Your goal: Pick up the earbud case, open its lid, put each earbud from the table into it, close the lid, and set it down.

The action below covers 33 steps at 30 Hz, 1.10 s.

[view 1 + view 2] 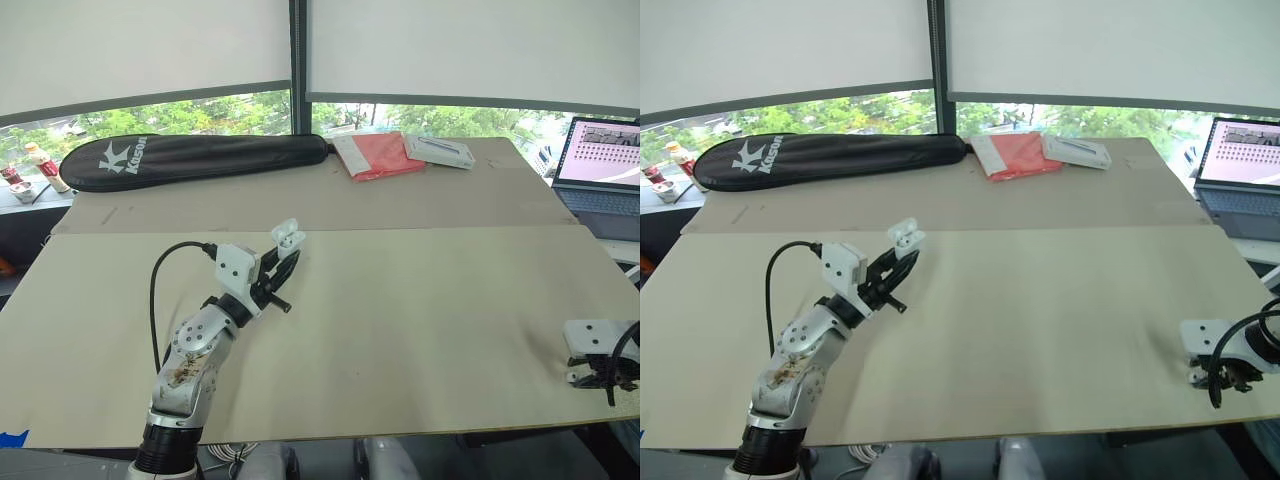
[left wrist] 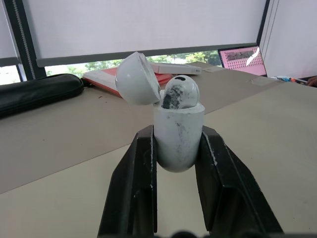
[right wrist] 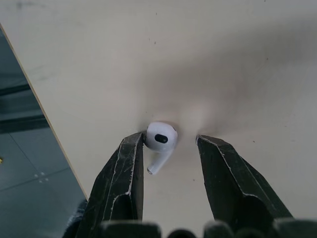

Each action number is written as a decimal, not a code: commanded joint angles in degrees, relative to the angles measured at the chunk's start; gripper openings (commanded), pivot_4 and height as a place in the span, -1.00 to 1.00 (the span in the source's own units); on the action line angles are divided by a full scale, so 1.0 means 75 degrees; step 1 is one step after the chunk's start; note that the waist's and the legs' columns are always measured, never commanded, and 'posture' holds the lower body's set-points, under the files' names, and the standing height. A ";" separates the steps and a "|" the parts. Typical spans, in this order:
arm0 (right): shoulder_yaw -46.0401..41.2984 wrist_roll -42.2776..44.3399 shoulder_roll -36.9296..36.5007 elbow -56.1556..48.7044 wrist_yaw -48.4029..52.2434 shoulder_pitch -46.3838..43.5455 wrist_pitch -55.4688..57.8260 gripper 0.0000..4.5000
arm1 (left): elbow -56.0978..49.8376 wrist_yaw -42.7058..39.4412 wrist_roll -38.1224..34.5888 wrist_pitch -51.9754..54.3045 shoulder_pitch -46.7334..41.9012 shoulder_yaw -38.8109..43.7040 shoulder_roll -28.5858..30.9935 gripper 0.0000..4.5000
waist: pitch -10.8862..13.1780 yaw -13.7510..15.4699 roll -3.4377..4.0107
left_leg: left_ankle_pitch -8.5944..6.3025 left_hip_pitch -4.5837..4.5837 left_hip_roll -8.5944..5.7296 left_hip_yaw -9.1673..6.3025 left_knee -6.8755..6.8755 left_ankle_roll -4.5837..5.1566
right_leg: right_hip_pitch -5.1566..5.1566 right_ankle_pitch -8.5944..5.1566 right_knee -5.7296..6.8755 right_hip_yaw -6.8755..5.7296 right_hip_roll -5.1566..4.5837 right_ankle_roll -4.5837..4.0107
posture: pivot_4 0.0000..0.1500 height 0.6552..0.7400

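Between my right gripper's point(image 3: 169, 140) parted fingers lies the earbud point(image 3: 161, 138), stem toward my wrist, while my left gripper point(image 2: 176, 133), well apart, clamps the open earbud case point(image 2: 178, 146).

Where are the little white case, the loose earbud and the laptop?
earbud case point(image 2: 178, 139): left wrist view, on its lower body.
loose earbud point(image 3: 161, 137): right wrist view, on its rounded head.
laptop point(image 1: 606, 152): left eye view, on its screen.
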 commanded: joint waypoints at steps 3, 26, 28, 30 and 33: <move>-0.0198 0.0242 -0.0003 -0.0244 0.0062 0.0090 0.0637 -0.14 | -0.0253 0.0004 -0.0105 -0.0044 -0.0076 0.0075 0.0027 -0.75 | 0.0000 0.0016 0.0000 | 0.0000 0.0000 0.0000 0.0000 -0.0001 0.0000 | 0.0000 0.0000 -0.0001 -0.0002 0.0000 0.0000 | 1.00 1.00; -0.1460 0.3471 0.1389 -0.4464 -0.0483 -0.0661 0.6271 -0.86 | 0.0342 -0.0456 -0.0141 -0.0277 -0.0592 -0.0101 -0.0026 -0.75 | 0.0002 -0.0021 0.0011 | 0.0009 -0.0007 0.0009 0.0007 -0.0027 -0.0016 | -0.0027 0.0006 0.0006 -0.0003 0.0004 0.0002 | 1.00 1.00; -0.2195 0.4693 0.2863 -0.5430 -0.2287 -0.1898 0.8320 -0.86 | 0.0530 -0.0705 -0.0262 -0.0214 -0.0808 -0.0199 -0.0066 -0.75 | 0.0008 -0.0129 0.0006 | 0.0012 -0.0016 0.0020 0.0008 -0.0026 -0.0022 | -0.0042 0.0019 0.0009 0.0003 0.0007 -0.0006 | 1.00 1.00; -0.2780 0.5235 0.4220 -0.6157 -0.3918 -0.2674 0.9166 -0.86 | 0.0776 -0.0916 -0.0386 -0.0156 -0.1064 -0.0260 -0.0132 -0.75 | 0.0007 -0.0125 0.0008 | 0.0033 -0.0080 0.0020 0.0001 -0.0020 -0.0052 | -0.0110 0.0057 0.0017 0.0005 0.0000 -0.0005 | 1.00 1.00; -0.2965 0.5429 0.6050 -0.7253 -0.5769 -0.2814 0.9248 -0.86 | 0.1169 -0.1230 -0.0666 0.0010 -0.1507 -0.0339 -0.0268 -0.75 | 0.0001 0.0080 0.0012 | 0.0053 -0.0118 0.0026 -0.0041 -0.0031 -0.0081 | -0.0131 0.0089 0.0020 -0.0052 0.0026 -0.0065 | 1.00 1.00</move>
